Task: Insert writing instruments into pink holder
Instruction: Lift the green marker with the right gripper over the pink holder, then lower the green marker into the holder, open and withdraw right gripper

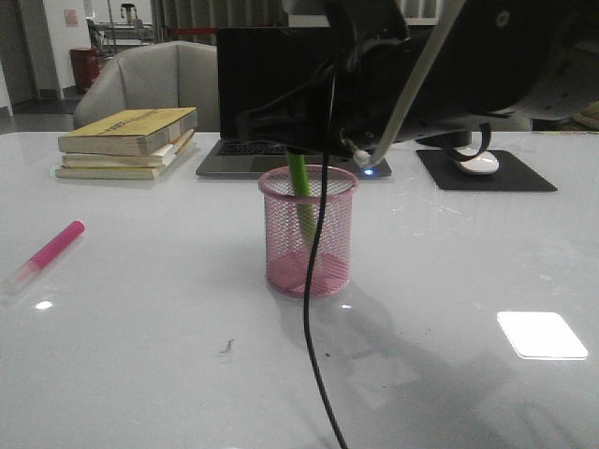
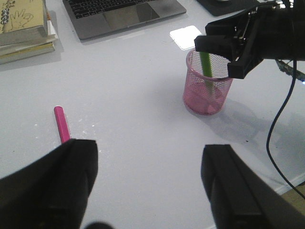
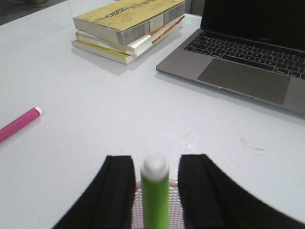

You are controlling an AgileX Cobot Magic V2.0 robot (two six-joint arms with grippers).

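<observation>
The left hand [image 2: 147,186] hangs over the counter [image 1: 140,355], fingers wide apart and holding nothing. The pink marker [image 1: 45,254] lies flat off to the left. Mid-counter, the green marker [image 1: 301,192] stands tilted inside the pink holder [image 1: 308,245]; the right hand [image 3: 155,191] flanks its top (gaps show either side). Behind sit books [image 1: 128,140] and a laptop [image 1: 271,94].
</observation>
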